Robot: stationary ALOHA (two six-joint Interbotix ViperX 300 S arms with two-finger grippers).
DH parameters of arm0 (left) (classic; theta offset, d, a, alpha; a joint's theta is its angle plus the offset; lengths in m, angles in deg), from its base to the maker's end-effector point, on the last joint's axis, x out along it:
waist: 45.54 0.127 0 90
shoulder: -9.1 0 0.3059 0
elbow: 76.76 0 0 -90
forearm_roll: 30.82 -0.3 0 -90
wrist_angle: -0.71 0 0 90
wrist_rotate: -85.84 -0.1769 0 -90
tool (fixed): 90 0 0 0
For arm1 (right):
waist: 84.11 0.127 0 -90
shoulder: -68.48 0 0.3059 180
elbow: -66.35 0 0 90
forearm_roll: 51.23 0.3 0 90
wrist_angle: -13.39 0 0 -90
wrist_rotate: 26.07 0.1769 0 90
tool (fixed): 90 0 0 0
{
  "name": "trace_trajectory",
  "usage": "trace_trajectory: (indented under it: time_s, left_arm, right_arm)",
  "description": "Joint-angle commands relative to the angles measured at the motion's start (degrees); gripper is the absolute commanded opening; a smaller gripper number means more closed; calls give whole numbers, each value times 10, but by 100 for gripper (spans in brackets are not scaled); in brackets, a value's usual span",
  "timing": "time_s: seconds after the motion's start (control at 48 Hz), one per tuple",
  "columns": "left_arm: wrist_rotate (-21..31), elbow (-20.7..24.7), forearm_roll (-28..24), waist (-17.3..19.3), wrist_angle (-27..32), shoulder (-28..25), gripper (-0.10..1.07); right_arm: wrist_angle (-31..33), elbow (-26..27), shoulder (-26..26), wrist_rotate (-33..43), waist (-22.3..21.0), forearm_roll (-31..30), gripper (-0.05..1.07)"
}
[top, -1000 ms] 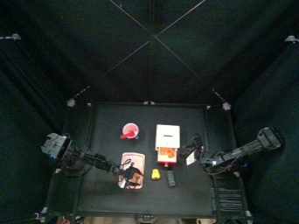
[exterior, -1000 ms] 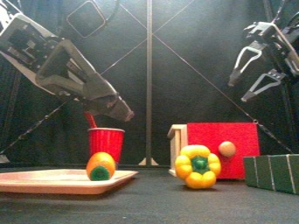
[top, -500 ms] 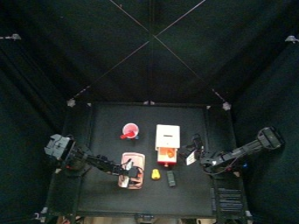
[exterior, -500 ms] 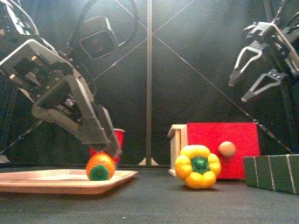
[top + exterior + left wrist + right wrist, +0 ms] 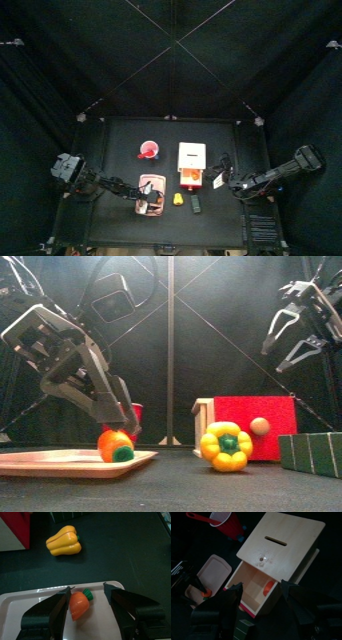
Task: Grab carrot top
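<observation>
An orange carrot (image 5: 79,605) with a green top (image 5: 87,594) lies on the pale tray (image 5: 37,599). My left gripper (image 5: 87,588) is open just above it, with one jaw on each side of the carrot and touching nothing. From the front, the carrot (image 5: 115,444) sits right under the left gripper (image 5: 110,424), its green top (image 5: 122,454) facing the camera. From above, the left gripper (image 5: 143,196) is over the tray (image 5: 151,181). My right gripper (image 5: 301,331) hangs open and empty, high at the right.
A yellow bell pepper (image 5: 226,446) stands beside the tray. Behind it is a wooden box with a red face (image 5: 249,420), which holds a small orange thing (image 5: 268,587). A red cup (image 5: 147,151) stands further back. A green block sits at the front right.
The left arm came down from high above the tray until its open jaws reached the carrot. Over the last half second it only crept lower. The right arm stayed still.
</observation>
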State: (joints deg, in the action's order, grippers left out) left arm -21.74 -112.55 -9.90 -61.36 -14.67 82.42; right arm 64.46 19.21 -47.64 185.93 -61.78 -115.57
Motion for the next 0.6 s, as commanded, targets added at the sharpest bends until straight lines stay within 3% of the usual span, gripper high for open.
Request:
trace_trajectory:
  time_s: [0.0, 0.354, 0.583]
  left_arm:
    - [-10, 4, 2, 2, -3, 24, 89]
    - [-64, -8, -5, 3, 73, 42, 89]
    - [-67, -10, -28, 11, 79, 33, 89]
  right_arm:
    - [1, 5, -3, 1, 0, -2, 93]
    - [1, 5, 0, 2, -3, -2, 94]
    - [1, 4, 0, 2, -3, -2, 94]
